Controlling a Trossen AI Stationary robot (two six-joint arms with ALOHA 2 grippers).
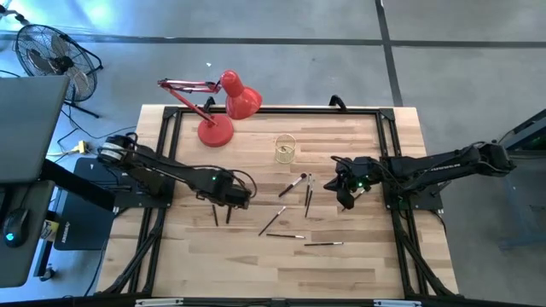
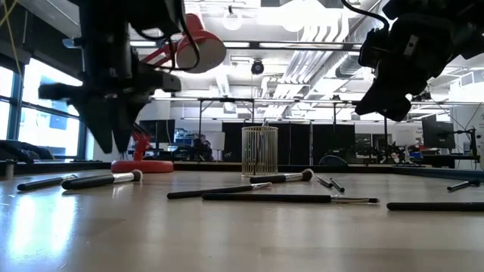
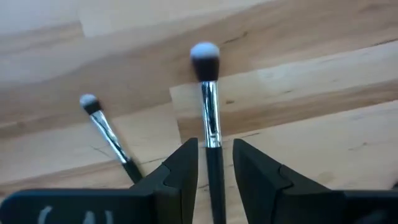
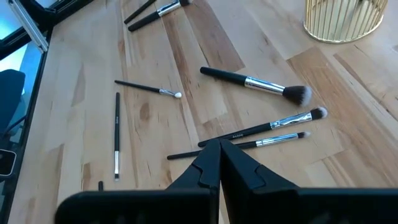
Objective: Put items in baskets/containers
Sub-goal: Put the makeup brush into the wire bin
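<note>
1. Gold-wire cup (image 1: 284, 148), cylindrical with open sides, stands upright on the table (image 1: 358, 264) near the middle of the far edge. Nothing visible inside it.
2. Brushes lie loose on the wood, none in the cup. A fluffy-tipped brush (image 1: 293, 185) with a dark handle and silver ferrule lies nearest the cup, toward the table centre. Two thinner brushes (image 1: 308, 194) lie close together just beside it on the right.
3. Toward the near edge: one thin brush (image 1: 273, 220) lies slanted, another (image 1: 285, 236) lies flat next to it, and a third (image 1: 323, 244) lies nearest that edge.
4. Left of centre, two dark-handled brushes (image 1: 220, 213) lie side by side, tips pale.
5. Left gripper (image 3: 214, 165) hangs low over that pair. Fingers are parted a little, one on each side of the handle of the larger brush (image 3: 209, 124); whether they touch it, cannot tell. The smaller brush (image 3: 107, 132) lies just beside the gripper, outside it.
6. Right gripper (image 4: 220, 149) is above the table toward the right edge, raised off the wood, fingers pressed together with nothing between them. The central brushes lie below and ahead of it.
7. Red desk lamp (image 1: 223, 107) sits at the far-left corner, base on the table, well apart from the cup.
</note>
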